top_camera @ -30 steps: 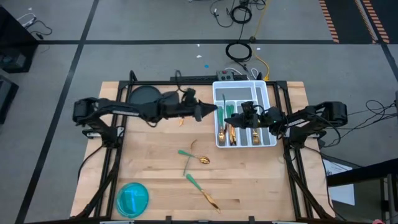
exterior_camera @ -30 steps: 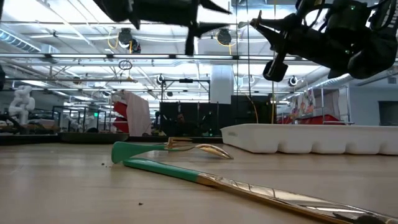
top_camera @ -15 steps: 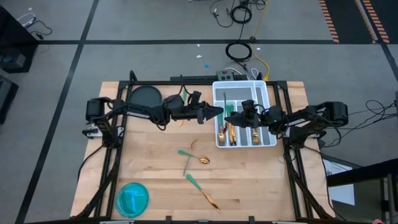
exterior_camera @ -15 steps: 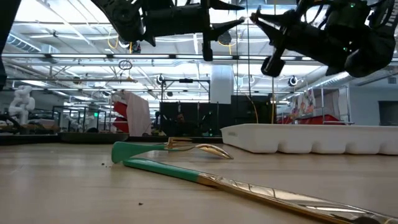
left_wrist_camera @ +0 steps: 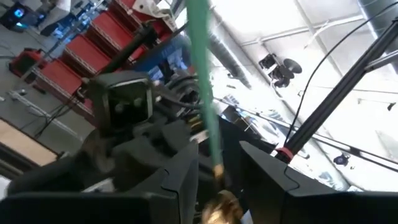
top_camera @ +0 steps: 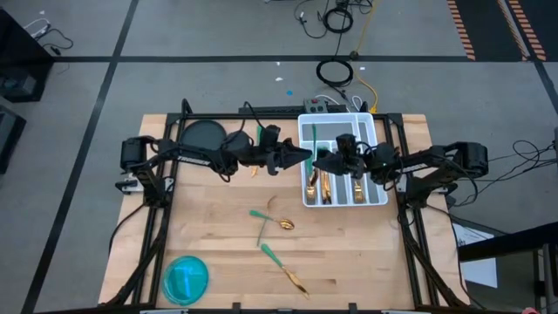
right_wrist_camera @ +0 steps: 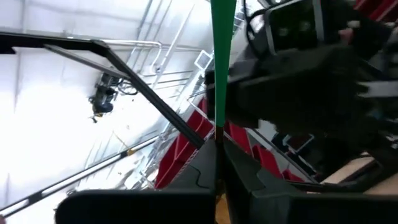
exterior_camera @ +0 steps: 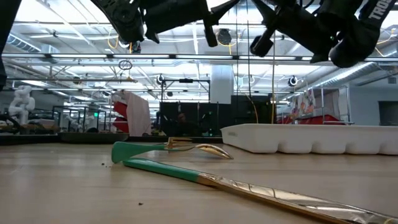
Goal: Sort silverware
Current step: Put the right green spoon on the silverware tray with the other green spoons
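Observation:
My two grippers meet nose to nose above the left edge of the white tray, both at one teal-handled piece of silverware. My left gripper comes from the table's left and my right gripper from the right, both tipped upward. Which kind of piece it is I cannot tell. Two more pieces lie crossed at mid-table. Another piece lies nearer the front edge. Several pieces lie in the tray's compartments. My left gripper has the piece's gold end between its two part-open fingers, which slant upward from the table's left. The teal handle runs on past the fingertips, clear of the table and the tray. My right gripper is shut on the slim lower part of the teal handle, which comes out at the seam of its two fingers. The fingers slant upward from the table's right. The wider free end of the handle rises beyond them.
A blue round bowl stands at the near left corner. A dark round disc lies at the far left. In the low view the nearest piece lies across the foreground, with the tray behind it on the right.
My left gripper has tipped its fingers upward while staying beside the tray's left edge. My right gripper has risen a little. The teal-handled piece has stayed between them, clear of the tray.

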Robot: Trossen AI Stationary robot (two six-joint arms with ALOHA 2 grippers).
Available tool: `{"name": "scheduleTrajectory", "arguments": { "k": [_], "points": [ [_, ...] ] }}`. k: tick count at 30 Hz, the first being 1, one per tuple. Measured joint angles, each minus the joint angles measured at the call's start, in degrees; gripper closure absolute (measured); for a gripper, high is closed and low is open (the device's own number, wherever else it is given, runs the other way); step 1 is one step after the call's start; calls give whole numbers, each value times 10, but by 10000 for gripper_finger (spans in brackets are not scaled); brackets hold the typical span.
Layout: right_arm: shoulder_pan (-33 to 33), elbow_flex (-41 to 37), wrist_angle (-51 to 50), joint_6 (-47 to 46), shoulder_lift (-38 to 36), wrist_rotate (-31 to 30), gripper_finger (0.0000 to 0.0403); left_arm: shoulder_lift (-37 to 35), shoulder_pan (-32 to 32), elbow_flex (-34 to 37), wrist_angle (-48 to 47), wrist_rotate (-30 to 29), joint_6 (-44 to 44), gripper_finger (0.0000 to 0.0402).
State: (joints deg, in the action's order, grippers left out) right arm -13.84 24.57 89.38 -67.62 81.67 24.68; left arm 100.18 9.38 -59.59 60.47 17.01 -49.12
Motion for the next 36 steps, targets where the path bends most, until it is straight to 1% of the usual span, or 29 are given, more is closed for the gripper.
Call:
{"name": "scheduleTrajectory", "arguments": {
  "k": [4,8,28,30,36],
  "points": [
    [0,19,-4,8,0,15,403,0,0,0,-2,3,1,283],
    [1,29,-30,15,0,23,403,0,0,0,19,9,3,283],
    [1,31,-41,23,0,28,403,0,0,0,33,25,5,283],
    [1,40,-42,23,0,36,403,0,-1,0,43,25,12,283],
    [-1,70,-66,39,0,55,403,0,-1,-14,33,42,19,283]
  ]
}}
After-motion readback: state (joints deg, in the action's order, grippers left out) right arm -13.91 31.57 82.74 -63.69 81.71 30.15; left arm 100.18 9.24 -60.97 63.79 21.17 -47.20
